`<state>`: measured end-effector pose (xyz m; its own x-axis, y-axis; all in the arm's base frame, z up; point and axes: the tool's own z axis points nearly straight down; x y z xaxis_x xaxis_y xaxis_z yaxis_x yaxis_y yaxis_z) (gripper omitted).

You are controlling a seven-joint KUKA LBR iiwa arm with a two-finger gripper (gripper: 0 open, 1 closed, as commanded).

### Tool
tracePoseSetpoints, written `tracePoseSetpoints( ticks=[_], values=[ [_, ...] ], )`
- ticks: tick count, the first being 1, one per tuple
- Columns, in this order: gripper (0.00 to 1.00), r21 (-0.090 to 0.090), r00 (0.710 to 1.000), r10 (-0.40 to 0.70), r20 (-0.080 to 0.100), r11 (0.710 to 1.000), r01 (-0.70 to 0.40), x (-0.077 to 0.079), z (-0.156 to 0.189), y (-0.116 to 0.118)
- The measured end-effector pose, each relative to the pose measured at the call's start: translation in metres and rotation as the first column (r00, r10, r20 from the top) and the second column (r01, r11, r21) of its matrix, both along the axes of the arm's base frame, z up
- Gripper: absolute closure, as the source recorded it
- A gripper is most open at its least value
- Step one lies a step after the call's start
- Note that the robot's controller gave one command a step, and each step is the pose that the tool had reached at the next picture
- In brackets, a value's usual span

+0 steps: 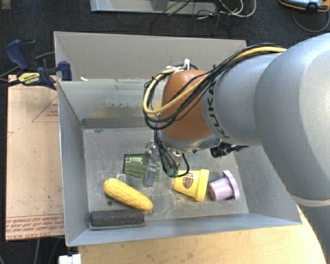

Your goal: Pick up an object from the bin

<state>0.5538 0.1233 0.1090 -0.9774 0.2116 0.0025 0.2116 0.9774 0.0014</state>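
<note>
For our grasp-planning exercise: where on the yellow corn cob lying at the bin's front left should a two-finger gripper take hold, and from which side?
Probably grip the corn cob at its thick middle, from straight above, closing across its width. It lies flat and slanted, with bare bin floor along its upper side; the dark grey block lies close below it, and its ends taper.
</note>
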Motion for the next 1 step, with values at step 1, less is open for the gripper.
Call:
tracePoseSetpoints(
  ticks=[1],
  values=[
    [1.0, 0.001, 1.0, -0.014, 0.007, 1.0, 0.014, 0.0025, 0.0623, 0.0125]
  ],
)
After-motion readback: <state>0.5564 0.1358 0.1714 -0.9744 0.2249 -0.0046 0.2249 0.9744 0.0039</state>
